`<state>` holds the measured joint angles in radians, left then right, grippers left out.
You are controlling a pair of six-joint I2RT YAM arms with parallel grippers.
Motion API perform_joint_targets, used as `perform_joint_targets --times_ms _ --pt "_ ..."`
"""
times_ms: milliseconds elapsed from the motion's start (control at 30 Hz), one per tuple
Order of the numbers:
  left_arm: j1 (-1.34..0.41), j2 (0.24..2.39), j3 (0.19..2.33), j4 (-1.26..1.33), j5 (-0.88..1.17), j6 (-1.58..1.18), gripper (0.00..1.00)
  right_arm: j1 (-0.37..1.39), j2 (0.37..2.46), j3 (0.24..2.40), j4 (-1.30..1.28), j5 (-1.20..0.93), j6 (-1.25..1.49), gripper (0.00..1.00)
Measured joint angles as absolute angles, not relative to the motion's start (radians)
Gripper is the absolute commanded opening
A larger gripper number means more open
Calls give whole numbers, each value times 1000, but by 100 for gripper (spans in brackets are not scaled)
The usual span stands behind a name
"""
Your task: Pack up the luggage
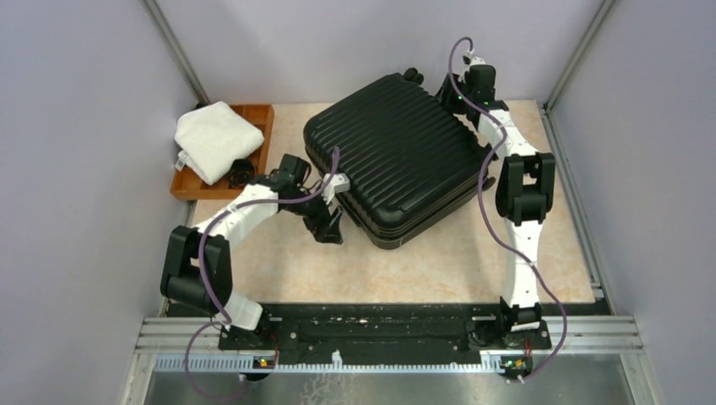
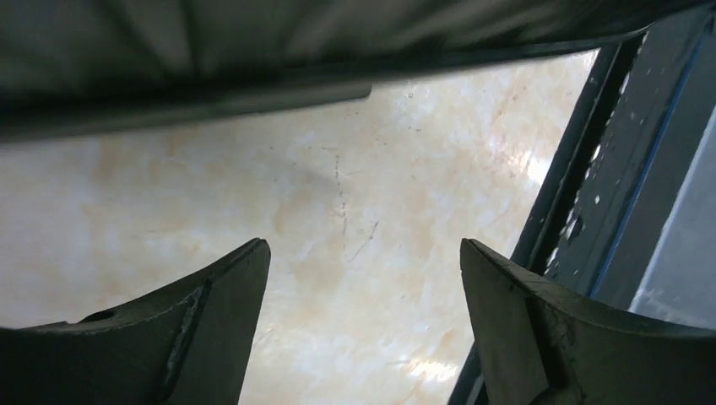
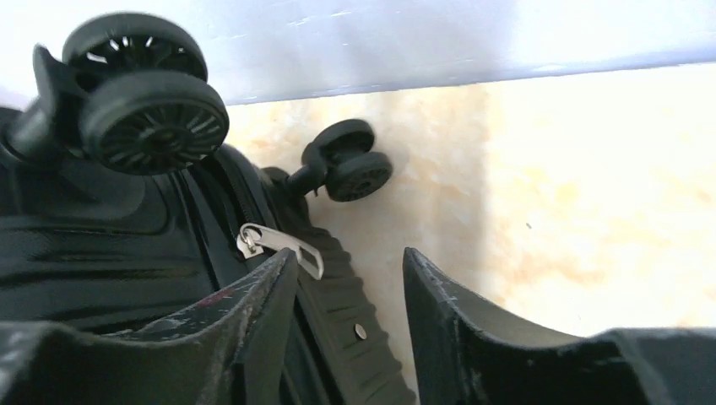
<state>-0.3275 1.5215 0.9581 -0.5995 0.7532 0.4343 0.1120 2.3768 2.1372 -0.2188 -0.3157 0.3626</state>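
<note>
The luggage (image 1: 397, 156) is a closed black ribbed suitcase lying flat at the middle back of the table. My left gripper (image 1: 331, 226) is open and empty beside its near left corner; in the left wrist view the gripper (image 2: 363, 253) faces bare tabletop, with the suitcase's edge (image 2: 253, 51) above. My right gripper (image 1: 460, 99) is at the far right corner by the wheels. In the right wrist view it (image 3: 348, 261) is open around the suitcase's ribbed edge (image 3: 338, 295), just below a silver zipper pull (image 3: 279, 245), with caster wheels (image 3: 152, 110) close by.
A brown wooden tray (image 1: 257, 118) at the back left holds a folded white towel (image 1: 215, 139) and a small black object (image 1: 241, 171). Grey walls enclose the table on three sides. A black rail (image 1: 380, 325) runs along the near edge.
</note>
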Motion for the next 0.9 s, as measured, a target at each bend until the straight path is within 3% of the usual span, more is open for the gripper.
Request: perform_joint_targets --times_ms 133,233,467,700,900 --pt "-302 1494 1080 -794 696 659 89 153 2204 1966 -192 -100 333 60" --pt "-191 1495 1118 -852 680 709 86 189 2075 1909 -204 49 319 62" --pt "65 1582 1291 -612 577 459 83 147 1656 1584 -171 235 381 62" --pt "67 1787 1492 -295 390 176 84 59 1248 1109 -200 294 493 40" --pt "64 2102 1802 -230 350 23 84 63 1085 800 -257 213 611 27"
